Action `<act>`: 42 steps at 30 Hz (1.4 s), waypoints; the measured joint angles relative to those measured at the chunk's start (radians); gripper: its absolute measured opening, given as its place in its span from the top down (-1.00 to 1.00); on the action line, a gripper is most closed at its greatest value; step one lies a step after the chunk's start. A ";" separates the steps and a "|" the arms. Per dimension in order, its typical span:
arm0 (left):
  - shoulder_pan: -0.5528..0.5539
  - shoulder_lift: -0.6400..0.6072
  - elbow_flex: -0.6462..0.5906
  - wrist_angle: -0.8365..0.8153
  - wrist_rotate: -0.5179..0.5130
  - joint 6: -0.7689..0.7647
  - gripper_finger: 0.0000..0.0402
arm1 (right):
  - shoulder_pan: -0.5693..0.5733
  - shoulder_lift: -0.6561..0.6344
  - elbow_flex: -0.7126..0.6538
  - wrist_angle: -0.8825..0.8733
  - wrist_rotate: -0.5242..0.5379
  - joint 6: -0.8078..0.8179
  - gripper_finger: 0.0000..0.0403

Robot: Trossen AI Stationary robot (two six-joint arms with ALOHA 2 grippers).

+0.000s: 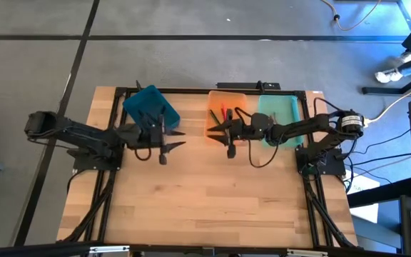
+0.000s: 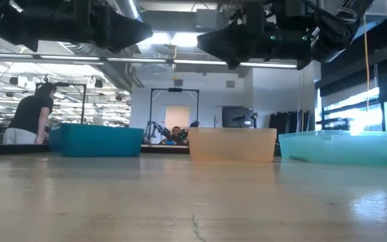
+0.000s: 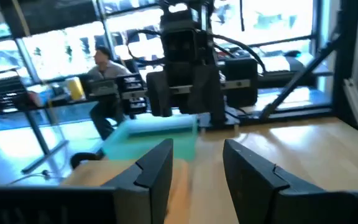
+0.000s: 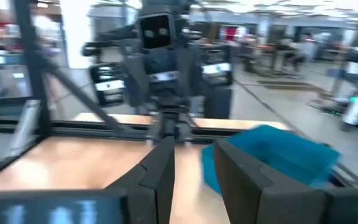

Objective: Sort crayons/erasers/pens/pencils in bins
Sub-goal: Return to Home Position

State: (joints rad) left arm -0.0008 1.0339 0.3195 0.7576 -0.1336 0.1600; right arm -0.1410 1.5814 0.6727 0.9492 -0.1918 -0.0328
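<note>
Lying in the orange bin (image 1: 237, 100) are a few thin sticks (image 1: 222, 114), dark ones and at least one red; exact count is not readable. The orange bin is the middle one in a row of three along the far edge of the surface (image 1: 205, 193). The mint bin (image 1: 282, 107) is just beside it on the right, and the teal bin (image 1: 150, 107) is apart on the left, turned at an angle to the other two. Can't tell what is inside the teal or mint bins. No loose sticks show on the bare wood in front of the bins.

The right hand (image 4: 193, 143) is released, fingers spread with a clear gap and nothing between them. In the high view it sits over the near edge of the orange bin, and its arm crosses the mint bin from the right side. The left hand (image 3: 197, 144) is also released and empty, fingers apart. It sits over bare wood just beside the near side of the teal bin, with its arm reaching in from the left.

The low view shows both hands raised off the surface. A person (image 2: 29, 117) stands in the room beyond the teal bin.
</note>
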 joint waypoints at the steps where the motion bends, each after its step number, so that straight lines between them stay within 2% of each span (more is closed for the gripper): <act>1: 0.009 -0.014 -0.013 0.011 0.000 0.000 0.33 | -0.005 -0.001 0.000 0.000 0.015 0.001 0.43; 6: 0.046 -0.185 -0.097 0.029 -0.014 -0.004 0.33 | -0.057 -0.023 0.000 0.005 -0.007 0.000 0.43; 10: 0.081 -0.382 -0.177 0.034 -0.012 -0.018 0.33 | -0.127 -0.021 0.024 0.006 -0.143 0.034 0.43; 13: 0.112 -0.479 -0.229 0.033 0.000 -0.026 0.33 | -0.163 0.000 0.071 0.009 -0.219 0.079 0.43; 18: 0.185 -0.504 -0.259 0.026 0.035 -0.027 0.33 | -0.203 0.045 0.197 -0.086 -0.314 0.054 0.43; 22: 0.247 -0.521 -0.259 0.025 0.077 -0.028 0.33 | -0.245 0.044 0.289 -0.269 -0.387 0.031 0.43; 24: 0.276 -0.560 -0.259 0.027 0.114 -0.033 0.35 | -0.264 0.036 0.310 -0.345 -0.427 0.031 0.43; 27: 0.314 -0.611 -0.258 -0.029 0.185 -0.061 0.41 | -0.286 0.012 0.304 -0.369 -0.483 0.029 0.43; 34: 0.380 -0.726 -0.258 -0.210 0.205 -0.101 0.56 | -0.295 -0.082 0.248 -0.405 -0.484 0.031 0.44; 39: 0.412 -0.825 -0.258 -0.256 0.234 -0.105 0.58 | -0.290 -0.213 0.205 -0.566 -0.415 0.027 0.46; 42: 0.423 -0.879 -0.258 -0.306 0.240 -0.105 0.58 | -0.273 -0.308 0.154 -0.606 -0.350 0.020 0.47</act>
State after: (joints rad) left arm 0.4220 0.1546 0.0616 0.4514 0.1059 0.0550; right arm -0.4138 1.2739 0.8266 0.3430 -0.5415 -0.0127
